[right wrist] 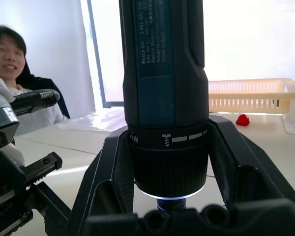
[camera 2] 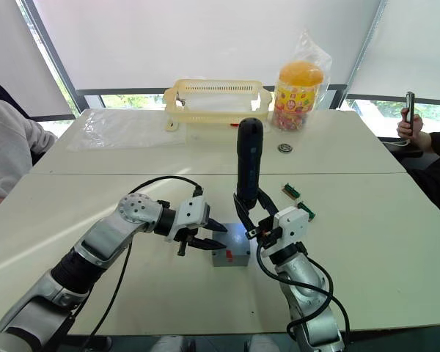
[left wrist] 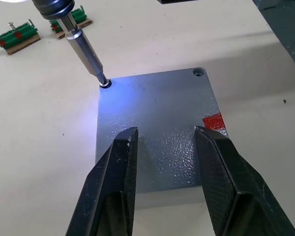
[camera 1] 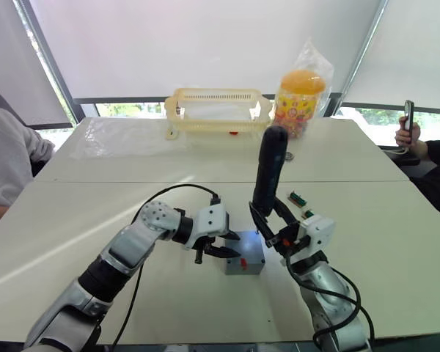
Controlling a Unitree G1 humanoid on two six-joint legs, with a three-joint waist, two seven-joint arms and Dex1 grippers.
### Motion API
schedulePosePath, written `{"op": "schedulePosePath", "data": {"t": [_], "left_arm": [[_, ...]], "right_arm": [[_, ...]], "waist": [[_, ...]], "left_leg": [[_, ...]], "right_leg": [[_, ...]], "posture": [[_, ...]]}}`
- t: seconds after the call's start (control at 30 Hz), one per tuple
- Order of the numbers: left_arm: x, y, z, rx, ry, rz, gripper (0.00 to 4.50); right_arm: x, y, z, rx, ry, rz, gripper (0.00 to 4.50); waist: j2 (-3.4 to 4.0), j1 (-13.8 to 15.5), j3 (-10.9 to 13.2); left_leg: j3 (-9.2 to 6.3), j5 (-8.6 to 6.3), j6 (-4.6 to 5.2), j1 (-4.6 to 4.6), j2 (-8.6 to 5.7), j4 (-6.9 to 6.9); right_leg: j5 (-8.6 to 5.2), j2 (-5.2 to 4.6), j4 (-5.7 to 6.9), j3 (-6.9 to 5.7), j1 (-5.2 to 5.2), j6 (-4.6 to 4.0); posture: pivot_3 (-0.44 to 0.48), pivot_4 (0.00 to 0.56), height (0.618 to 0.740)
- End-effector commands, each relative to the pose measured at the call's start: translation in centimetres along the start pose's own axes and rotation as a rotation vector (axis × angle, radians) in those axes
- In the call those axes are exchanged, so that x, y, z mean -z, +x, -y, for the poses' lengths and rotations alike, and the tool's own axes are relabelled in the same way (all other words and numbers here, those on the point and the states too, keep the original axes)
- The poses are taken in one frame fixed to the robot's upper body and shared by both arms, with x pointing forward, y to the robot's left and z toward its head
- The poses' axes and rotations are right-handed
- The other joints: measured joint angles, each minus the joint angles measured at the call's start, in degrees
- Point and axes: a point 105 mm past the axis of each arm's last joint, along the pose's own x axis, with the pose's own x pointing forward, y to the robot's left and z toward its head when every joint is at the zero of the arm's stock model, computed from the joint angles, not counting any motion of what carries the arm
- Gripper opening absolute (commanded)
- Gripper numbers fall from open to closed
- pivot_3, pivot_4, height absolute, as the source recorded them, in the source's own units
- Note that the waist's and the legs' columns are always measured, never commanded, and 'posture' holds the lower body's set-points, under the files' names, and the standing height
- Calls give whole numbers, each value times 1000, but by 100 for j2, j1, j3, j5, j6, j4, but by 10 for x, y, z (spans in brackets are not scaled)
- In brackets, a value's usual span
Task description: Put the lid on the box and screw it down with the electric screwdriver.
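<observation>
Your left gripper (left wrist: 164,162) hangs right over the flat grey square plastic lid (left wrist: 157,132), and its two black fingers are a little apart with nothing between them. The lid sits on the small grey plastic box (camera 1: 246,260), which rests on the white table (camera 1: 367,242) close in front of you, between your two grippers. A red mark shows on the lid near one edge.

Your right gripper (camera 1: 276,227) squeezes the long dark pen-shaped electric screwdriver (camera 1: 268,170) and holds it standing up. Its thin metal bit (left wrist: 86,55) touches a corner screw hole of the lid, with bluish light there.

Farther back lie two small green blocks. At the far edge stand a pale yellow plastic basket (camera 1: 218,110) and an orange-topped jar (camera 1: 299,100).
</observation>
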Motion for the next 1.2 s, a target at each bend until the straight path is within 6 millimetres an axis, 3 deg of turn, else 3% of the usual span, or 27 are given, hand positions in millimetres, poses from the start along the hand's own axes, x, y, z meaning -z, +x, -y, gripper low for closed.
{"op": "schedulePosePath", "data": {"t": [0.03,0.7,1.2], "left_arm": [[25,6,9,29,-51,-93,1810],[26,10,7,26,-49,-90,1810],[28,15,10,47,-45,-92,1810]], "right_arm": [[67,-32,0,43,88,-295,1707],[62,-36,-1,22,57,-295,1707],[27,-19,3,43,8,-188,1707]], "waist": [[1,-2,0],[3,6,-23],[3,20,-22]], "left_leg": [[0,0,0,0,0,-1],[6,0,1,3,0,-65],[6,10,18,-12,-2,-85]], "right_leg": [[0,0,-2,0,0,0],[3,-7,-73,-7,3,-6],[3,-8,-74,-20,-25,-6]], "posture": [[0,150,740],[0,150,740],[0,150,740]]}}
